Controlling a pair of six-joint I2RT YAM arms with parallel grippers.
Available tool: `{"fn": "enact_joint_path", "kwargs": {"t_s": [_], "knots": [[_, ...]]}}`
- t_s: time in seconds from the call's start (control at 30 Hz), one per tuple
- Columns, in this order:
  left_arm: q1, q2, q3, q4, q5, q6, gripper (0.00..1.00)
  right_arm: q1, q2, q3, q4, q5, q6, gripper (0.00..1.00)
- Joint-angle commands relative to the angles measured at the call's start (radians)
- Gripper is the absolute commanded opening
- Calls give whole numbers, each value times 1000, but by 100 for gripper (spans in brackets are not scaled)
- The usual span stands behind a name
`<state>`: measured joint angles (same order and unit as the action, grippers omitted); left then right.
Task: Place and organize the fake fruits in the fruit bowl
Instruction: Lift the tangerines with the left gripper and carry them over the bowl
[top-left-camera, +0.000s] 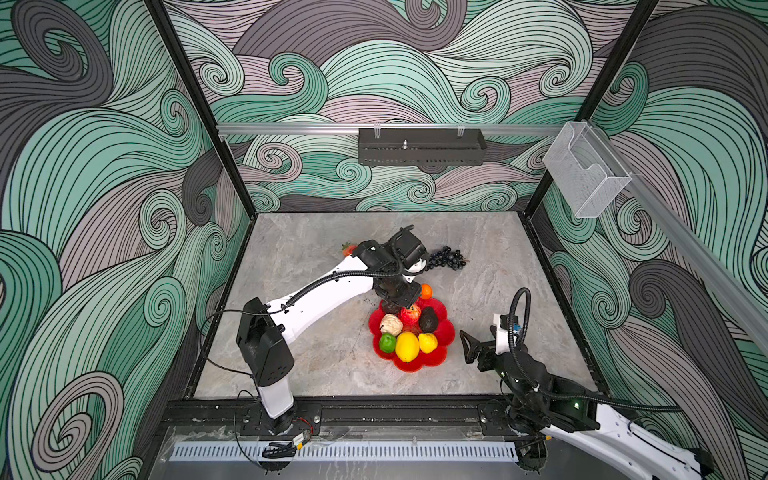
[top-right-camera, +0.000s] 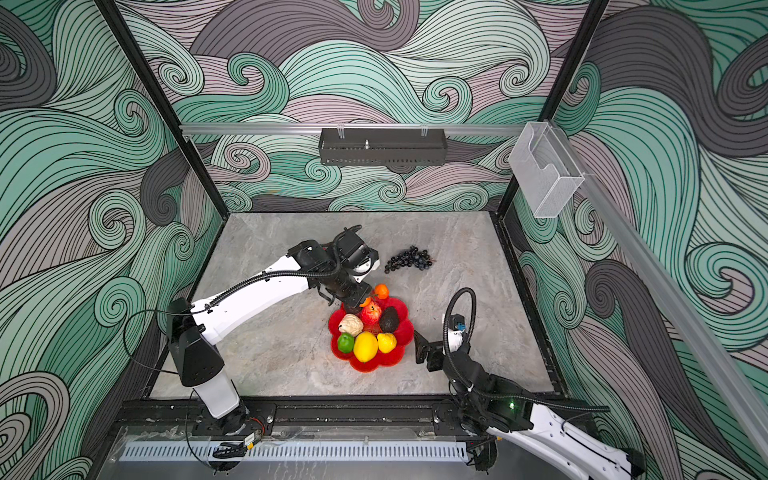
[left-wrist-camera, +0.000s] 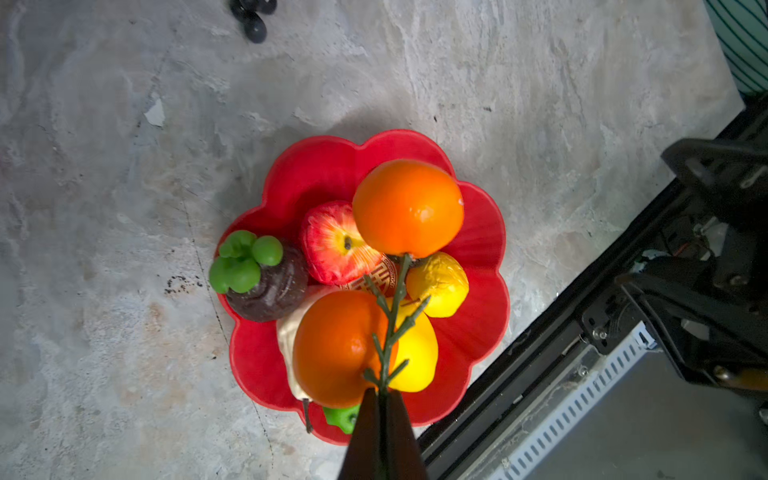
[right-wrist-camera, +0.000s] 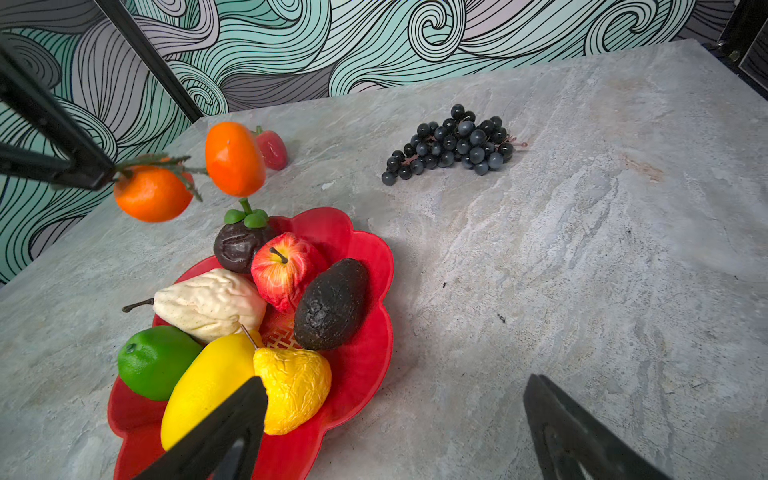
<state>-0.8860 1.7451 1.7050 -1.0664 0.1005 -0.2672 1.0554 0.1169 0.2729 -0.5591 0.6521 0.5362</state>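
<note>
Fruits were found mostly gathered in the red bowl (top-left-camera: 417, 365), which was set on the grey table (top-left-camera: 311, 353) a little right of the middle. At its near side a lime (top-left-camera: 387, 343), a lemon (top-left-camera: 407, 346) and a wrinkled yellow pear (top-left-camera: 428, 342) were lined up, touching one another. Just beside the bowl's right edge the right gripper (top-left-camera: 464, 345) was held low, its fingers spread wide with nothing between them. Behind the front row a beige pear (top-left-camera: 391, 324), a red apple (top-left-camera: 410, 314) and a dark avocado (top-left-camera: 428, 319) were laid, and a mangosteen (right-wrist-camera: 239, 247) was seated at the far left rim. Above that far part of the bowl two oranges (right-wrist-camera: 235, 160) on a green twig (left-wrist-camera: 390, 324) were hung from the left gripper (left-wrist-camera: 381, 395), whose fingers were pinched tight on the twig's end. Farther back, well apart from the bowl, a bunch of dark grapes (top-left-camera: 445, 258) could be seen on the table, and a strawberry (top-left-camera: 348, 248) toward the far left, partly hidden by the left arm (top-left-camera: 316, 295).
</note>
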Motion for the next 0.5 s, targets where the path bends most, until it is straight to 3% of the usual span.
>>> {"fn": "enact_joint_path", "kwargs": {"t_s": [0.0, 0.33, 0.47], "knots": [[-45, 20, 10, -65, -2, -83, 0, -4, -19, 28, -49, 58, 28, 96], [-166, 21, -77, 21, 30, -296, 0, -5, -82, 43, -118, 128, 74, 95], [-178, 16, -107, 41, 14, -300, 0, -3, -74, 36, -118, 130, 79, 95]]}}
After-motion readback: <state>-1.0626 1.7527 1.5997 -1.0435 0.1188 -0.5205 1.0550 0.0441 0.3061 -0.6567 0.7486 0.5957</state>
